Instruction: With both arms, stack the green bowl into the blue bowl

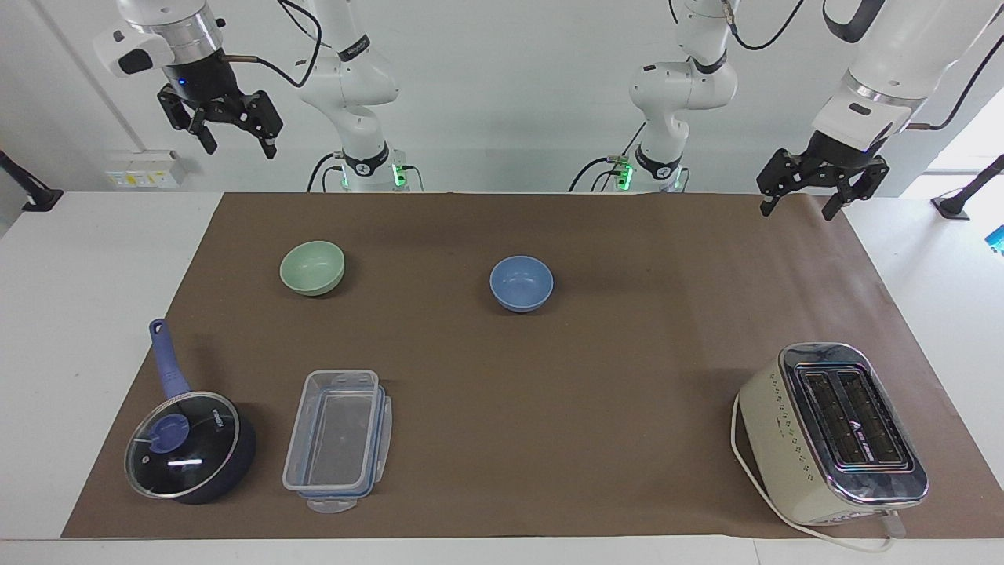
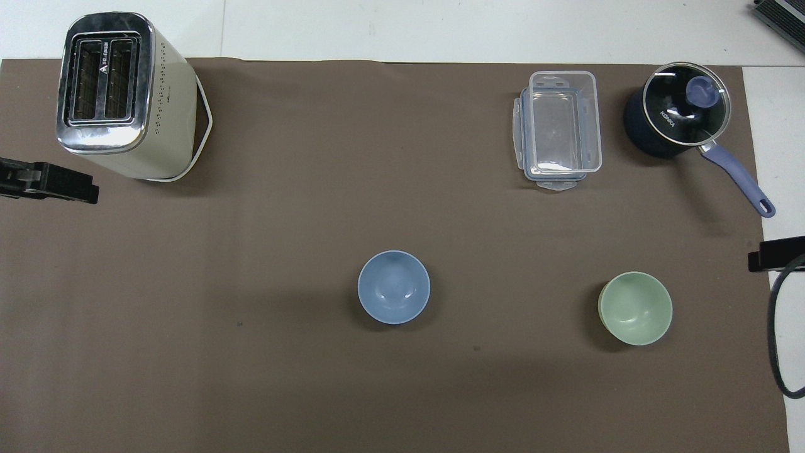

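From across the table, the right gripper (image 1: 234,138) hangs high with its fingers spread and empty, above the right arm's end of the table; the small pale mint-green bowl (image 1: 312,267) sits well below it on the brown paper mat (image 1: 643,353). The left gripper (image 1: 802,201) hovers with fingers apart and empty over the mat's corner at the left arm's end, well apart from the small periwinkle-blue bowl (image 1: 522,283). From overhead, only a black tip of the left gripper (image 2: 47,182) shows just beside the cream two-slot toaster (image 2: 122,94), and of the right gripper (image 2: 775,253) near the green bowl (image 2: 635,308); the blue bowl (image 2: 394,287) lies between them, upright, apart from the green one.
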You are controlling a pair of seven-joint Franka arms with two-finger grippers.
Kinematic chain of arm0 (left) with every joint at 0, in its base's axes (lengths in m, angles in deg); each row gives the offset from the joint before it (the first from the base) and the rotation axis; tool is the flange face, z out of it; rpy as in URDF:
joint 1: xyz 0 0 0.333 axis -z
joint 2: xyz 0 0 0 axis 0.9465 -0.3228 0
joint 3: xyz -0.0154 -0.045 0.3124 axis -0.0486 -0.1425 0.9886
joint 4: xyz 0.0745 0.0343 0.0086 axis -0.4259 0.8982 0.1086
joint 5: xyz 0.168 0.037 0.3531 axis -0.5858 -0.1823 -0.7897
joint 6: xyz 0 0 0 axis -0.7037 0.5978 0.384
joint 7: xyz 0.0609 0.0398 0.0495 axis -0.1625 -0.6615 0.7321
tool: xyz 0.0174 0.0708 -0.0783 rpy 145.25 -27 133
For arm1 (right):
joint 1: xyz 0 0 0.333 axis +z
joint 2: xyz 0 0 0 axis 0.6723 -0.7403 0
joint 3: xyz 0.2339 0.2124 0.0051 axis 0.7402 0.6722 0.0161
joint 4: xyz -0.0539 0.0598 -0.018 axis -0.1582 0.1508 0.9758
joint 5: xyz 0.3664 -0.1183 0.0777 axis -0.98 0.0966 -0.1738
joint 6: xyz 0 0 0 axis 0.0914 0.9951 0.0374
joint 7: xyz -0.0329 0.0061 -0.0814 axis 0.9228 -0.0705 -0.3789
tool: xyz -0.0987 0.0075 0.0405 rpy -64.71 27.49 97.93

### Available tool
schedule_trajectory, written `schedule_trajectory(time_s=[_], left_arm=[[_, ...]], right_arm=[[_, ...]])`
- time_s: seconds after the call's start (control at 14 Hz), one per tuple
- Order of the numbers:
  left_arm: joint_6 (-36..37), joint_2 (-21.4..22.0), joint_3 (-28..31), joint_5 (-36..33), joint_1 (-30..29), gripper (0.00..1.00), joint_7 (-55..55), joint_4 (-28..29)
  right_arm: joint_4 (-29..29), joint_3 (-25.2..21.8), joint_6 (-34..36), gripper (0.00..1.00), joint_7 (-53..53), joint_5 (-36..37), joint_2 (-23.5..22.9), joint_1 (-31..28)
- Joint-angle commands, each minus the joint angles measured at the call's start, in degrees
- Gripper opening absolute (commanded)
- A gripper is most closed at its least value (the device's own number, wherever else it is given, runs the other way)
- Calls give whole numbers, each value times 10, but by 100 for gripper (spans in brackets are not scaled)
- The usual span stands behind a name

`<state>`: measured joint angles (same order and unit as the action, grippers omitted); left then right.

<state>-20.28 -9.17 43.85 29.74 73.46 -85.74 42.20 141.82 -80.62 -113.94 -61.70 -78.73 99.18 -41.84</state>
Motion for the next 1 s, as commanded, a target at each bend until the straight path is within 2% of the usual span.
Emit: schedule_trajectory(time_s=[0.0,0.21,0.64,0.93], left_arm=[[8,9,-4,-11,-6,100,2,5],[8,9,-4,-12,-6,100,2,5],[8,9,-4,-11,-6,100,2,5],[8,9,-4,-12,-6,100,2,5]], right_arm=[[69,-1,-40,100,15,0,10,-10],[181,-2,-149,100,51,0,11,-18],[412,-3,-421,100,115,0,-10,-42],[477,-3,-525,100,164,2,-42,-73]])
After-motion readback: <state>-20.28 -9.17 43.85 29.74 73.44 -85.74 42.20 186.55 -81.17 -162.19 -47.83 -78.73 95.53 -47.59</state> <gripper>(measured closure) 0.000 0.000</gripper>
